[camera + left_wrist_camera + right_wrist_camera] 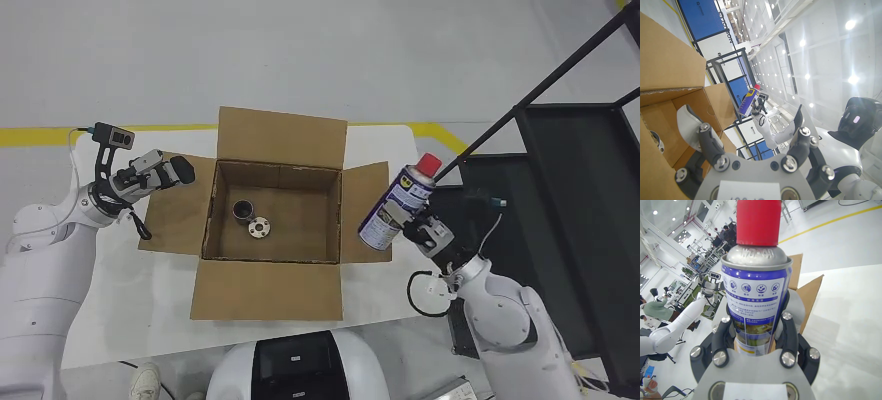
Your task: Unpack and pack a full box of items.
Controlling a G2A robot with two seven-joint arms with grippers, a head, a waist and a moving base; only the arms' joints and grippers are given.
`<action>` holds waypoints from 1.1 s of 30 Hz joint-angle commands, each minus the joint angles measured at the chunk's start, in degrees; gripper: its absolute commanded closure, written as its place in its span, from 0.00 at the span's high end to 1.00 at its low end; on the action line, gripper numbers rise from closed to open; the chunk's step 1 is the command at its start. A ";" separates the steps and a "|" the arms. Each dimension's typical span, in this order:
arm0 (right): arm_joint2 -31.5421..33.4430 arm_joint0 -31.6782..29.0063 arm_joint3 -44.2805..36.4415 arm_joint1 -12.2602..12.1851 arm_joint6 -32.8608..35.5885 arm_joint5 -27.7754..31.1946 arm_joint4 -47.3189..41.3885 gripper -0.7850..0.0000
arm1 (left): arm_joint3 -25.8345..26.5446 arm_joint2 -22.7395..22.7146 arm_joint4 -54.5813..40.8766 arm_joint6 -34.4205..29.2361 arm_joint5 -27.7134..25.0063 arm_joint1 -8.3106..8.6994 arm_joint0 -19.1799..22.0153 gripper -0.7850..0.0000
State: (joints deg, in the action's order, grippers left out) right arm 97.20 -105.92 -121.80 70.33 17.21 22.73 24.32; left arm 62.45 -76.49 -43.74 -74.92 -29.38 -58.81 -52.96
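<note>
Top view: An open cardboard box (pixel 270 290) stands at the middle of the white surface (pixel 140 300), all four flaps folded outward. On the box floor lie a dark ring (pixel 243 210) and, just beside it, a silver flange (pixel 260 228). The right gripper (pixel 425 232) grasps a blue spray can (pixel 397 205) with a red cap. The can is tilted and held above the box's right flap. The left gripper (pixel 183 172) is positioned over the left flap.

Left wrist view: The left gripper (pixel 742 121) is released. Its fingers (pixel 687 121) are spread apart with nothing between them, beside the box wall. Part of the silver flange (pixel 656 140) shows inside the box. Farther off, the spray can (pixel 749 102) is held in the air.

Right wrist view: The right gripper (pixel 755 321) is clamped on the lower body of the spray can (pixel 755 281), cap pointing away from the wrist. A box flap (pixel 810 294) lies behind the can.
</note>
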 commanded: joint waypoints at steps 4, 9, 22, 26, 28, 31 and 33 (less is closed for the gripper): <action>6.87 -1.46 1.54 0.07 -6.51 1.15 -7.17 0.00 | 0.00 0.00 0.00 0.00 0.00 0.00 0.00 1.00; 8.90 3.15 7.99 0.30 -14.56 -8.60 -0.63 0.00 | 0.00 0.00 0.00 0.00 0.00 0.00 0.00 1.00; -5.38 20.79 35.96 2.26 -33.19 -22.83 15.39 0.00 | 0.00 0.00 0.00 0.00 0.00 0.00 0.00 1.00; -8.90 25.81 44.98 3.04 -38.62 -24.33 18.12 0.00 | 0.00 0.00 0.00 0.00 0.00 0.00 0.00 1.00; -10.12 27.90 48.88 3.30 -41.72 -24.83 20.47 0.00 | 0.00 0.00 0.00 0.00 0.00 0.00 0.00 1.00; -11.99 30.56 54.42 3.67 -45.04 -25.24 23.80 0.00 | 0.00 0.00 0.00 0.00 0.00 0.00 0.00 1.00; -11.99 30.56 54.42 3.67 -45.04 -25.24 23.80 0.00 | 0.00 0.00 0.00 0.00 0.00 0.00 0.00 1.00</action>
State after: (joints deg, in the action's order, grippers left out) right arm 85.16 -75.29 -67.13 74.01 -27.94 -2.52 48.50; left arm 62.45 -76.49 -43.74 -74.92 -29.38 -58.81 -52.96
